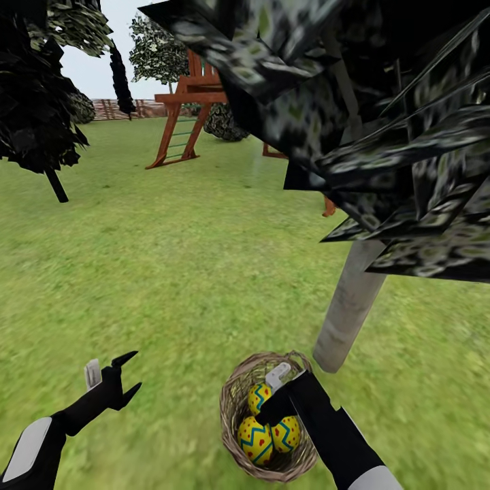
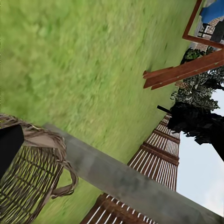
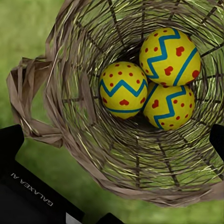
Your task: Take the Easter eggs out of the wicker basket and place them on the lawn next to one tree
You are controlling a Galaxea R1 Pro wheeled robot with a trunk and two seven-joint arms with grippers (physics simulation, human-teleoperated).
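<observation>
The right gripper point(image 1: 280, 381) hangs over the wicker basket point(image 1: 235, 401), jaws wide apart, holding nothing. Three Easter eggs point(image 3: 154, 84) lie just below it inside. The left gripper point(image 1: 126, 374) is open and empty, well off to the side.

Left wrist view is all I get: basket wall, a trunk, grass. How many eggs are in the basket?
Observer: The three Easter eggs all lie at the bottom of the wicker basket, bunched together and touching. The right wrist view looks straight down on them.
Operator: Has the right claw got one?
Observer: No. The right claw is open over the basket's mouth, its fingers wide apart and clear of the eggs.
</observation>
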